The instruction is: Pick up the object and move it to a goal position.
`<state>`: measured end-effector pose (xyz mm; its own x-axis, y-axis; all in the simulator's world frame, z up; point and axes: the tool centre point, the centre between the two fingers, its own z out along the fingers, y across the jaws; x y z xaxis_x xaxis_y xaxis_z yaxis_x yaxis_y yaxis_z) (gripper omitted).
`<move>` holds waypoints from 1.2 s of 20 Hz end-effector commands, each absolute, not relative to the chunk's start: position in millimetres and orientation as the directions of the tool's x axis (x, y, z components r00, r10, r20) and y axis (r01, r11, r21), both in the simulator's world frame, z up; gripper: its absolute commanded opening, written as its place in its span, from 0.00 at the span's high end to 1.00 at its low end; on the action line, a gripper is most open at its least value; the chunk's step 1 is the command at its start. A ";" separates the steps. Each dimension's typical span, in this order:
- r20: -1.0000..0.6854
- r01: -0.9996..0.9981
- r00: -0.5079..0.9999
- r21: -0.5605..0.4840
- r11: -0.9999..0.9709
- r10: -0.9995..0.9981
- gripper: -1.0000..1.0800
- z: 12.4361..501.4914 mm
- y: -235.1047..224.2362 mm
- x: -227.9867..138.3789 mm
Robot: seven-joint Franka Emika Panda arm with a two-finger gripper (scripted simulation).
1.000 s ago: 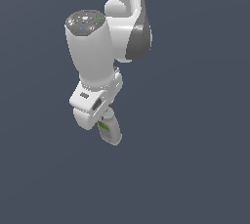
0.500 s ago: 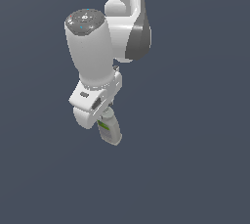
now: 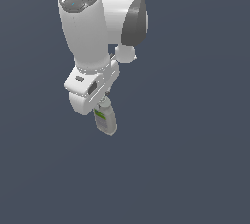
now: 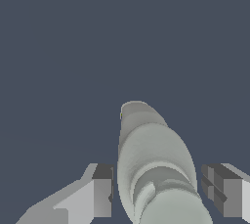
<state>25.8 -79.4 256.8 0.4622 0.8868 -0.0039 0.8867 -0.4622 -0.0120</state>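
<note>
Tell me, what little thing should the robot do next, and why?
Probably keep the end effector closed on the bottle. In the wrist view the bottle sits between the fingers, with gaps on both sides, but it hangs from the hand, already gripped.

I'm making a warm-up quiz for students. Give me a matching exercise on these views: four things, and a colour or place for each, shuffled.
Things:
1. bottle
2. label
3. hand
4. background

Colour or place:
a. green
b. dark blue-grey
c. pale grey-white, flattened body
d. one finger on either side of the bottle

Pairs: 1-c, 2-a, 3-d, 4-b
</note>
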 end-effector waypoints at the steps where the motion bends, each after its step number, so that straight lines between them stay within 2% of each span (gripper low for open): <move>1: 0.001 0.887 0.462 0.002 -0.462 0.887 1.00 277.7 -84.4 16.5; 16: 0.002 0.887 0.463 0.000 -0.463 0.887 1.00 395.7 -125.9 -85.1; 24: 0.002 0.887 0.463 0.000 -0.463 0.887 1.00 446.3 -144.2 -125.3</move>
